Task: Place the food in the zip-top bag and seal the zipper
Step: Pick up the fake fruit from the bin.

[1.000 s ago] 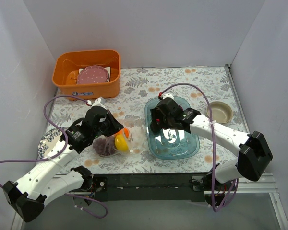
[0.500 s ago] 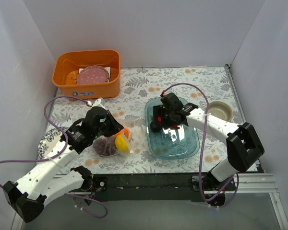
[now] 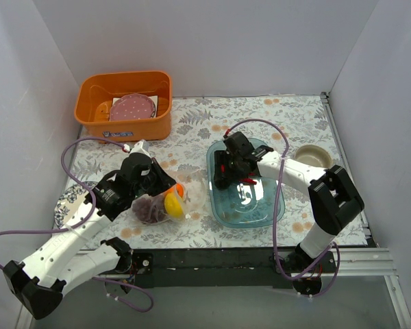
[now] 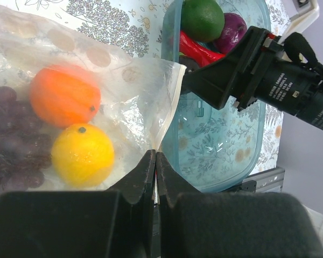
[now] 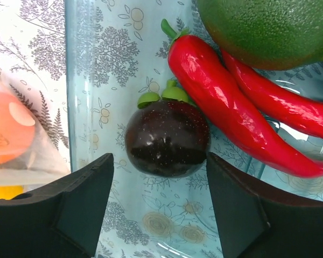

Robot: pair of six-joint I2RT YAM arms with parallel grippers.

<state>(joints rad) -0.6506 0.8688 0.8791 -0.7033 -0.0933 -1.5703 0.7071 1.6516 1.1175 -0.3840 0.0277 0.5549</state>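
Note:
The clear zip-top bag [image 4: 124, 97] lies left of the blue tray [image 3: 260, 212] and holds an orange [image 4: 64, 95], a yellow lemon [image 4: 82, 155] and dark grapes [image 4: 11, 140]. My left gripper [image 4: 155, 161] is shut on the bag's mouth edge. My right gripper [image 5: 160, 177] is open over the tray, its fingers on either side of a dark round fruit [image 5: 167, 137] with a green cap. Two red chilies [image 5: 220, 102] and a green round fruit [image 5: 264, 27] lie beside it. A purple piece [image 4: 234, 29] also sits in the tray.
An orange bin [image 3: 125, 104] holding a pink dotted plate [image 3: 131, 107] stands at the back left. A small beige bowl [image 3: 314, 160] is right of the tray. A patterned plate [image 3: 65, 205] lies at the left edge.
My right gripper has moved toward the middle of the tray's left side and down over the dark round fruit. My left gripper keeps holding the bag.

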